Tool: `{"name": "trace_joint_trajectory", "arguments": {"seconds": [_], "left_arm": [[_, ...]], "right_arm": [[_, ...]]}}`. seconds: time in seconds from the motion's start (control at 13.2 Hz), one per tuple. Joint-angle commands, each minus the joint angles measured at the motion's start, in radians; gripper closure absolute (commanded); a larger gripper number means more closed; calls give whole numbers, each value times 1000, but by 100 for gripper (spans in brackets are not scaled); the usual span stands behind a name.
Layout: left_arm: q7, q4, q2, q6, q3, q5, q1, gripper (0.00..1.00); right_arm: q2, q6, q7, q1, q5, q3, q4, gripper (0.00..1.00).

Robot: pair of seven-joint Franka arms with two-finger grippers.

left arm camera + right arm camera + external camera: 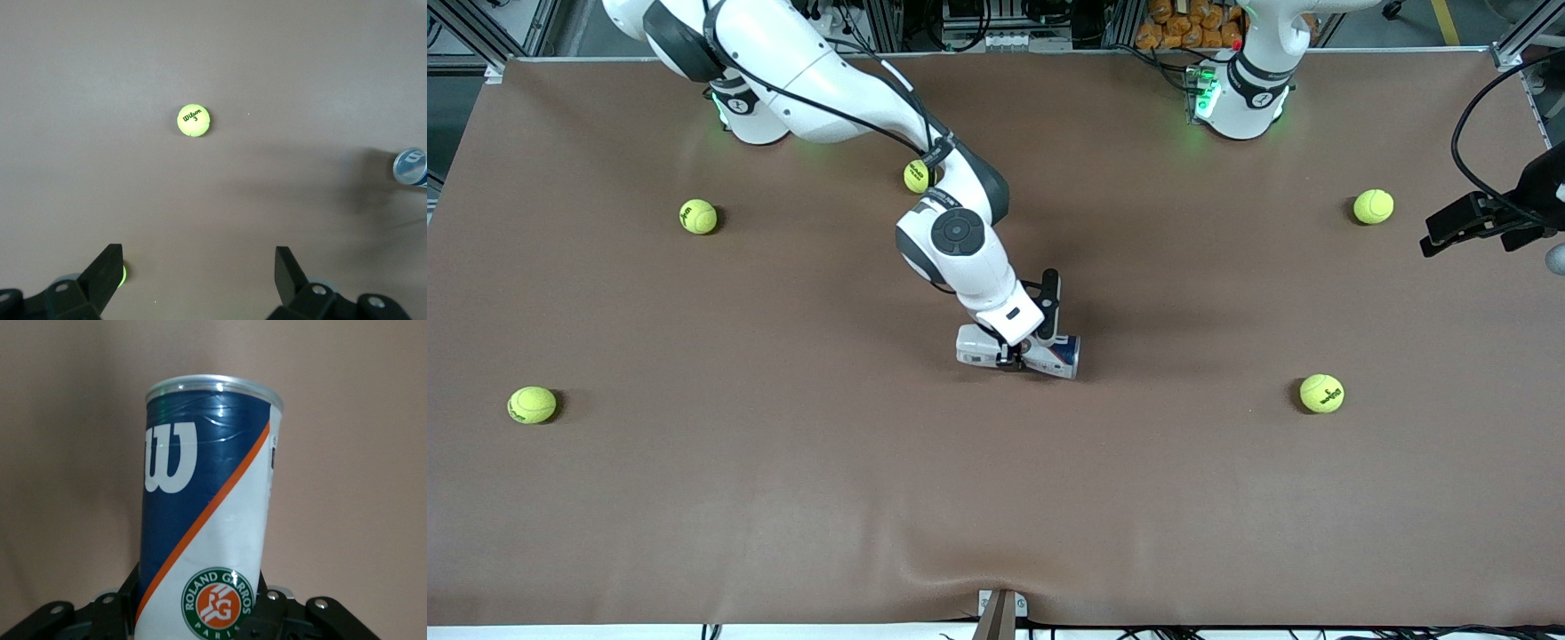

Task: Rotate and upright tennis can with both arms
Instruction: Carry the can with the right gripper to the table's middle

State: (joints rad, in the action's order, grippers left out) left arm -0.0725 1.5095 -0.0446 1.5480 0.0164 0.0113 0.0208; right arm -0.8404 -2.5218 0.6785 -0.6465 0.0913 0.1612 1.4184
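The right gripper (1014, 354) is down at mid-desk, its fingers closed around the tennis can (1021, 354) near the can's middle. The can is held on its side just above the brown desk (783, 498), long axis running along the desk between the two arms' ends, navy end toward the left arm's end. To turn it well, I judge the grip should stay firm near the middle so the can pivots without slipping, while the other arm steadies the free end. The left gripper (197, 277) waits with fingers apart over a tennis ball (193, 121) at its end.
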Motion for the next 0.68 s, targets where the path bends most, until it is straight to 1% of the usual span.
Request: {"name": "trace_joint_trajectory", "arguments": {"seconds": [0.0,0.08,0.15,0.38,0.45,0.61], "left_arm": [[2,-9,-15,-6,0,50,-10,0],[-1,-8,-20,-6,0,58,-10,0],[-1,-9,-21,-6,0,58,-10,0],[0,-9,-21,-8,0,59,-10,0],[2,-8,-21,-8,0,62,-10,0],[2,-9,-32,-6,0,96,-10,0]], "right_arm": [[-25,-22,13,-25,47,-12,4,36],[-25,-22,13,-25,47,-17,4,13],[-20,-20,12,-16,45,-17,1,0],[1,-5,9,-15,39,-14,-4,0],[23,4,9,-16,35,-11,-4,0],[59,59,4,-18,28,-2,-7,0]]}}
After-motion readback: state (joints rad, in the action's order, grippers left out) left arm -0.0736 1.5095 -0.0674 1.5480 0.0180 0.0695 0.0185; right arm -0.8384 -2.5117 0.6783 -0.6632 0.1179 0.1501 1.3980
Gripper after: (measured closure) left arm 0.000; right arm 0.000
